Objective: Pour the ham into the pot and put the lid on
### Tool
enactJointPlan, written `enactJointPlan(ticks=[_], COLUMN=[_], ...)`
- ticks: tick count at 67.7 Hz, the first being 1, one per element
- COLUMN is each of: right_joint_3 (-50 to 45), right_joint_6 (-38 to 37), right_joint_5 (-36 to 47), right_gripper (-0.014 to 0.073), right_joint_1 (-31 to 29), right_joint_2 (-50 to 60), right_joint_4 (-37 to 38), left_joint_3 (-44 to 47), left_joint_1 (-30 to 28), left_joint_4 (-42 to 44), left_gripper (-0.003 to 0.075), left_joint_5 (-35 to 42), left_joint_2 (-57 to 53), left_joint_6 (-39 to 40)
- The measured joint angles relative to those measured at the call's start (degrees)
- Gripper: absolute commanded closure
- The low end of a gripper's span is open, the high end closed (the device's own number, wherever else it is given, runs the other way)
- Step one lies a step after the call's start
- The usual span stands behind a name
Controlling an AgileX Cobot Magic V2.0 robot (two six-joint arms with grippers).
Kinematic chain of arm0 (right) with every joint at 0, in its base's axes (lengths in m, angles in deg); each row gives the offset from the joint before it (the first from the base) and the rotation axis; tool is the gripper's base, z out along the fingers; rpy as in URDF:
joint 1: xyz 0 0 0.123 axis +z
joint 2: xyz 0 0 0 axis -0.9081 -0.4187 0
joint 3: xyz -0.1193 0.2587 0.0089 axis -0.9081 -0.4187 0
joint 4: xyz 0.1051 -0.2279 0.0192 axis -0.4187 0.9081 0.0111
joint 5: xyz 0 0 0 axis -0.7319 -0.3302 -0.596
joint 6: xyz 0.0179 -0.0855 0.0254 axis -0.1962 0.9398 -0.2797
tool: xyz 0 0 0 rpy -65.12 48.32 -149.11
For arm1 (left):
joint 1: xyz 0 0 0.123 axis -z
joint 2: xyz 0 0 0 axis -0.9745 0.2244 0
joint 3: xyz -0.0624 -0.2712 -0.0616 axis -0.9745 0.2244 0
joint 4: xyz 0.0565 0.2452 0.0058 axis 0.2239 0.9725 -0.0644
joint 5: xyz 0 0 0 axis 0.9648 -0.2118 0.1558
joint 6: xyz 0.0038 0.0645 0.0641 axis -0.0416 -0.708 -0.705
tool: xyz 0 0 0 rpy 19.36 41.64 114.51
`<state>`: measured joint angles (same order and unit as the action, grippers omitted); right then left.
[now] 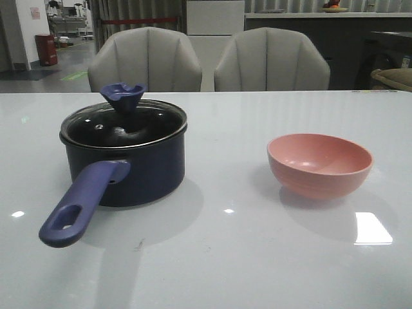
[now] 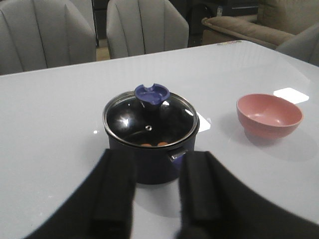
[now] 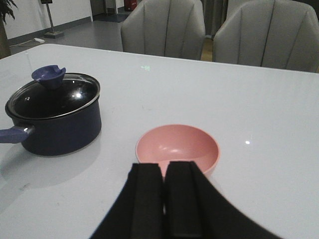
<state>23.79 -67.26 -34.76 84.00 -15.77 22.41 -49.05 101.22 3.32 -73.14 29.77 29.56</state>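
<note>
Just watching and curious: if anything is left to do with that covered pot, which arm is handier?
Left, probably. Its open hand faces the pot, lid on, ham inside. The right hand, fingers together, faces the empty bowl.

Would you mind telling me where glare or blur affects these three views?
Front view: bright window glare on the table beside the pink bowl. Left wrist view: the left gripper fingers are blurred; highlights dot the lid. Right wrist view: reflections on the lid; the right gripper is dark and soft.
</note>
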Motion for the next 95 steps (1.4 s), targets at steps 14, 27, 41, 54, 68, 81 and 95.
enactJointPlan(ticks=[14, 27, 41, 54, 68, 81, 95], right_joint_3=[0.00, 0.00, 0.00, 0.00, 0.00, 0.00, 0.00], right_joint_6=[0.00, 0.00, 0.00, 0.00, 0.00, 0.00, 0.00], right_joint_5=[0.00, 0.00, 0.00, 0.00, 0.00, -0.11, -0.22], right_gripper=[0.0446, 0.0446, 0.0446, 0.0446, 0.0446, 0.0446, 0.0446], right_joint_1=[0.00, 0.00, 0.00, 0.00, 0.00, 0.00, 0.00], right_joint_2=[0.00, 0.00, 0.00, 0.00, 0.00, 0.00, 0.00], right_joint_4=[0.00, 0.00, 0.00, 0.00, 0.00, 0.00, 0.00], left_joint_3=[0.23, 0.23, 0.36, 5.26, 16.08, 20.41, 20.41], left_joint_1=[0.00, 0.00, 0.00, -4.28, -16.18, -18.56, -18.68], left_joint_4=[0.00, 0.00, 0.00, 2.11, 2.62, 3.21, 4.62], left_gripper=[0.0608, 0.0608, 0.0608, 0.0608, 0.0608, 0.0608, 0.0608], left_joint_5=[1.82, 2.04, 2.23, 5.58, 14.21, 18.69, 21.67], left_joint_2=[-0.24, -0.24, -0.24, -2.02, -9.57, -9.75, -9.75], left_joint_6=[0.00, 0.00, 0.00, 0.00, 0.00, 2.21, 5.15])
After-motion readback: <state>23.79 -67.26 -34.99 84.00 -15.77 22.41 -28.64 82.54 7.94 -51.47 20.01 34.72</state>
